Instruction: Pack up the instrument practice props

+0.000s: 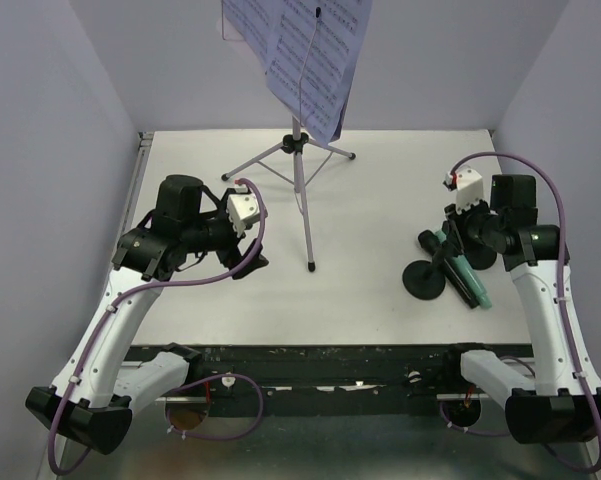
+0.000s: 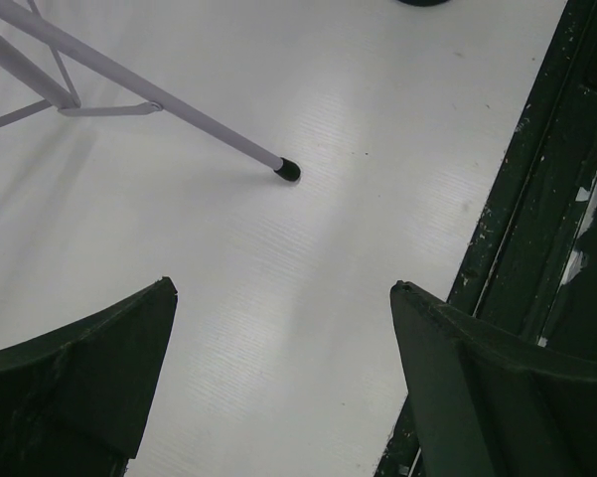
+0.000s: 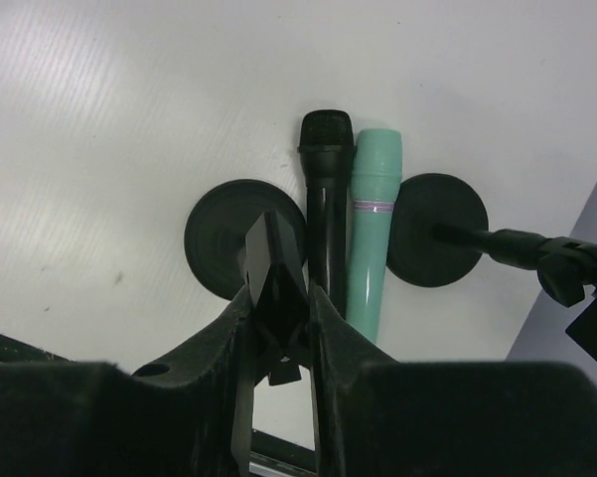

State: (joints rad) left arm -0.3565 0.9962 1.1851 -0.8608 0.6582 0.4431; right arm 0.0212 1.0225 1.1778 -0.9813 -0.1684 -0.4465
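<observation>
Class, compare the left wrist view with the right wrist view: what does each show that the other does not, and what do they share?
Left wrist only: a tripod leg and the open left hand. Right wrist only: teal microphone, black microphone, right hand opening at a clip holder, and a second holder. Shared: the white table.

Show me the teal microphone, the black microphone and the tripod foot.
teal microphone (image 3: pixel 373 229): right wrist view, middle of its body.
black microphone (image 3: pixel 326 134): right wrist view, on its mesh head.
tripod foot (image 2: pixel 289 170): left wrist view, black tip of the nearest leg.
</observation>
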